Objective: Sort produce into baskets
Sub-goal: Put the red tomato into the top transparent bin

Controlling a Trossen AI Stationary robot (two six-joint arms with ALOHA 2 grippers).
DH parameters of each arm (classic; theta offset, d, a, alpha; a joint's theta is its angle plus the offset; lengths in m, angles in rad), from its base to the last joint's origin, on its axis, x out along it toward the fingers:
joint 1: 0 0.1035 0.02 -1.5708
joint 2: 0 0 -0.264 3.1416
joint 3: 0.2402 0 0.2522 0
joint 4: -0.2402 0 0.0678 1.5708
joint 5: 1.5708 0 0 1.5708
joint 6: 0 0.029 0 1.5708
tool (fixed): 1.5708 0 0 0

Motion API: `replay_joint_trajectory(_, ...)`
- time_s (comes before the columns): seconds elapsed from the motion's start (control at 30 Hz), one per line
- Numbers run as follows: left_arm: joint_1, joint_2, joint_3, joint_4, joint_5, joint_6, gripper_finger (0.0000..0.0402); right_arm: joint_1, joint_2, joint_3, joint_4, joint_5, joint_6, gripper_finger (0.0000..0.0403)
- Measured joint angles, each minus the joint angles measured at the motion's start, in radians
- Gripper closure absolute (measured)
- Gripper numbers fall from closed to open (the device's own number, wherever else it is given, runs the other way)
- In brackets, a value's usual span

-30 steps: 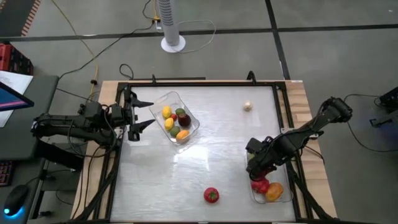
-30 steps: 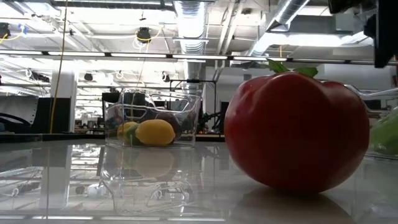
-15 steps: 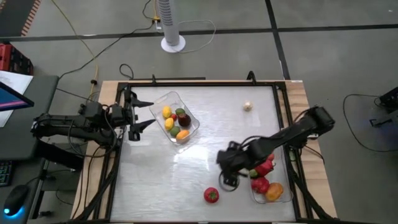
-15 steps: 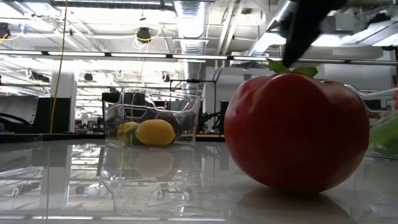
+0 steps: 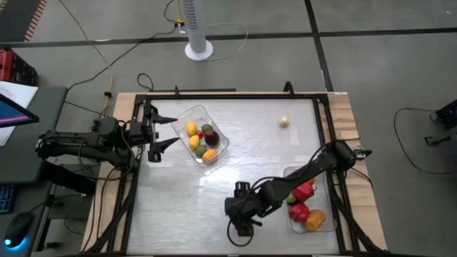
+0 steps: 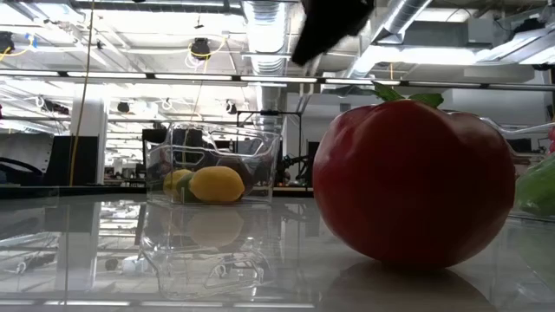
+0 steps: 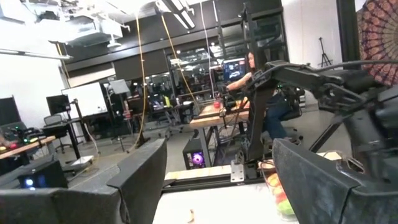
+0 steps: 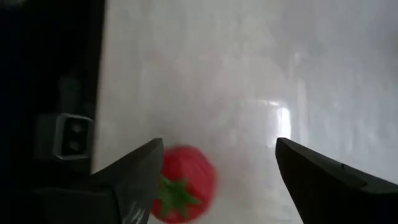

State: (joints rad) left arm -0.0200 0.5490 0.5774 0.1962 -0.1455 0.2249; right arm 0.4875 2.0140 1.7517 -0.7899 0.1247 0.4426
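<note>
A red tomato [image 8: 183,193] with a green stalk lies alone on the white table near its near edge; it fills the low view [image 6: 414,178] and is hidden under my right gripper in the high view. My right gripper [image 5: 241,223] hangs open above it, pointing down, with the tomato near one finger [image 8: 130,180]. One clear basket [image 5: 193,111] at the far left holds yellow, orange, green and dark pieces. The other basket [image 5: 330,227] at the near right holds red peppers and an orange piece. My left gripper [image 5: 171,130] waits open beside the left basket.
A small pale piece [image 5: 284,121] lies alone at the far right of the table. A black frame runs along the table's edges [image 5: 214,95]. A camera block [image 8: 73,134] stands on the dark edge next to the tomato.
My right gripper has left the right basket and swung toward the table's left and near edges. It now stands over the tomato. The tomato has not moved.
</note>
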Motion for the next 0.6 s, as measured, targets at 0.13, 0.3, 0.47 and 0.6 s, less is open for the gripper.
replay_joint_trajectory(0.13, 0.0, 0.0, 0.0, -0.004, 0.0, -0.008, 0.0123, 0.024, 0.052, 0.079, 0.028, 0.005, 0.012, 0.0046)
replay_joint_trajectory(0.3, 0.0, 0.0, 0.0, -0.005, 0.007, -0.028, 0.0123, 0.056, 0.132, 0.12, 0.021, 0.012, 0.029, 0.003)
replay_joint_trajectory(0.47, 0.0, 0.0, 0.0, -0.005, 0.008, -0.04, 0.0123, 0.08, 0.167, 0.121, -0.017, 0.043, 0.067, 0.0028)
replay_joint_trajectory(0.6, 0.0, 0.0, 0.0, -0.004, 0.008, -0.038, 0.0123, 0.096, 0.169, 0.121, -0.047, 0.115, 0.091, 0.0028)
